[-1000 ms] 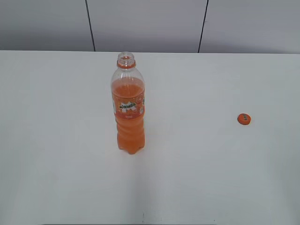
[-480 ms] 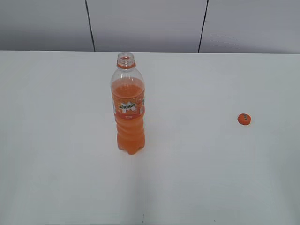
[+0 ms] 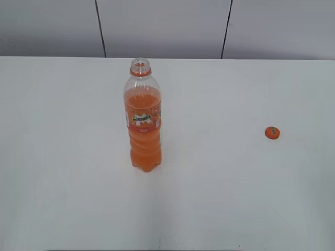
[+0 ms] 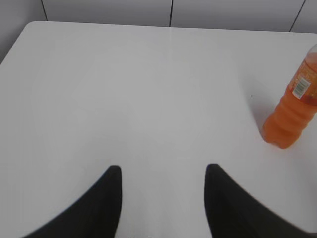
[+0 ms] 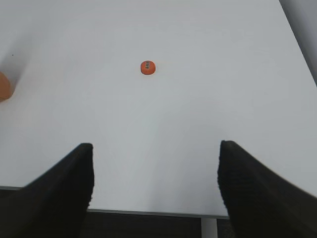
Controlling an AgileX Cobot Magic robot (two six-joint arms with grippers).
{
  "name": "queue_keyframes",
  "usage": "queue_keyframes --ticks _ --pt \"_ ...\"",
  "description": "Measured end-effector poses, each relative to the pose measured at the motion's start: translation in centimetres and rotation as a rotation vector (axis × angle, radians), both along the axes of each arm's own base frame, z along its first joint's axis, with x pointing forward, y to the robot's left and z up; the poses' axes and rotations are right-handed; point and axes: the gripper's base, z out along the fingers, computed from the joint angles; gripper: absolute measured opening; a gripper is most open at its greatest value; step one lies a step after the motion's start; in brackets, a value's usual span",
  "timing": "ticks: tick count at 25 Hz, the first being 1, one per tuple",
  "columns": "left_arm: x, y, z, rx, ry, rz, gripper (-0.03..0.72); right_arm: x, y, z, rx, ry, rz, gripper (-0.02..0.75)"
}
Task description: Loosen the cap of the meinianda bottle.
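On the white table (image 3: pixel 63 198), the meinianda bottle (image 3: pixel 143 123) is standing upright left of centre, its neck showing open with only the orange ring beneath the threads. The cap (image 3: pixel 272 133) is lying flat, printed face up, well apart from the bottle toward the right edge. Across the last second nothing in the exterior view is changing: bottle and cap are holding the same positions, and no arm is entering that view. The left gripper (image 4: pixel 163 171) is hovering over bare table with its fingers spread apart and nothing between them; the bottle's ribbed base is showing at the right margin of the left wrist view. The right gripper (image 5: pixel 155 153) is likewise hanging with its fingers wide apart and empty near the table's front edge, the cap lying ahead of it. Judged from this layout, the loosening is already accomplished, the cap being fully off, and both arms appear to be resting clear.
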Motion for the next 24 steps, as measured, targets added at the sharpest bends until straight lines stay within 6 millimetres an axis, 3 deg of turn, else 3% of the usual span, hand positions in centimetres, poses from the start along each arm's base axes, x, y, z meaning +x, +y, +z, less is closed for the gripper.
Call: queue_keyframes --ticks 24 --pt "0.00 0.00 0.00 0.000 0.000 0.001 0.289 0.00 0.00 0.00 0.000 0.000 -0.004 0.585"
